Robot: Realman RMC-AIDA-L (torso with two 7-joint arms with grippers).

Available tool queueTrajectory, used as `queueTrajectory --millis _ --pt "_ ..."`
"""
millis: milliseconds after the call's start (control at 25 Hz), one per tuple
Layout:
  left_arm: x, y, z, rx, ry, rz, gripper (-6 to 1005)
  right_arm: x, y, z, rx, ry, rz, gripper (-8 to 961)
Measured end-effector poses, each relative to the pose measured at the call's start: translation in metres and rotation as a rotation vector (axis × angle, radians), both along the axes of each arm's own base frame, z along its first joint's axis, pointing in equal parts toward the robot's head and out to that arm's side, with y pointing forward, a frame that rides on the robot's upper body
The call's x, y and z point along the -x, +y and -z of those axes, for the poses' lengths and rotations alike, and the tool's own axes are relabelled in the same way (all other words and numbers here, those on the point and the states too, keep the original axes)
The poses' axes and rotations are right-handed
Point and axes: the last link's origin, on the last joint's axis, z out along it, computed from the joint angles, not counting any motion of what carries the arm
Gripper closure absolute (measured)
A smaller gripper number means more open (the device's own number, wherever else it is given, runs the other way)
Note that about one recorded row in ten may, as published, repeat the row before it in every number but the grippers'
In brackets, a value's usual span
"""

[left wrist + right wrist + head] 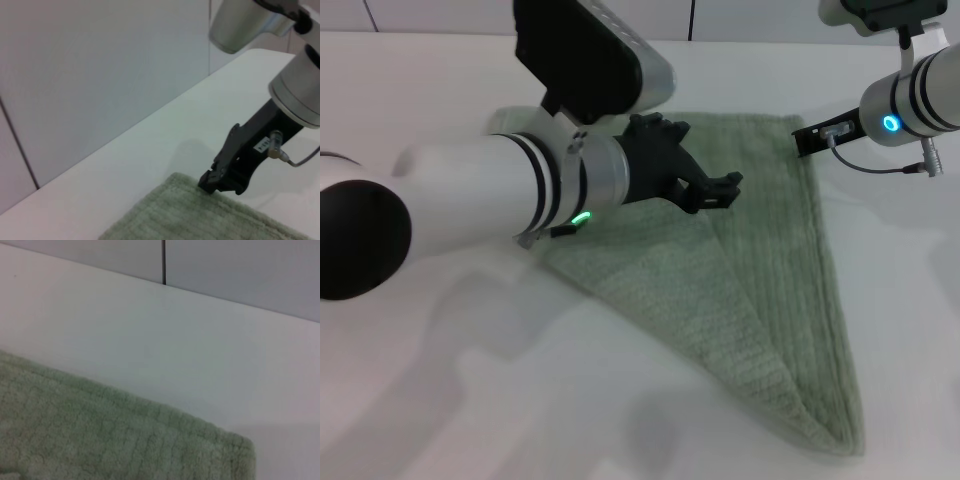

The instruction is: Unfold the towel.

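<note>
While our right gripper (807,138) sits at the towel (760,300) corner, fingers shut, and our left gripper (725,190) hovers, fingers open, we risk dragging the fold; both layers may lift together.

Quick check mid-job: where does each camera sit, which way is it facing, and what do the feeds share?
Head: above, looking down at the folded towel; left gripper over it, right gripper at its far corner.
Left wrist: faces the wall, showing the towel's corner and right gripper.
Right wrist: same corner, no fingers visible.
All share that corner.
</note>
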Motion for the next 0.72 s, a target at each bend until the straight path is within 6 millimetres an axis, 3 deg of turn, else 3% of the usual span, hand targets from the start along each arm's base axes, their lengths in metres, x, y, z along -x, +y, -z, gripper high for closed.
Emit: queueTrajectory --millis 280,480,720 --pt "-0.001 0.007 0.009 0.005 0.023 0.023 174 0.0 0.0 0.0 0.002 -0.001 0.001 953" --pt "0.011 0.022 0.023 0.006 0.072 0.012 174 0.0 0.0 0.0 0.004 -0.001 0.001 953" --pt "0.021 0.032 0.024 -0.012 0.083 -0.015 175 0.002 0.0 0.0 0.004 0.0 -0.003 953"
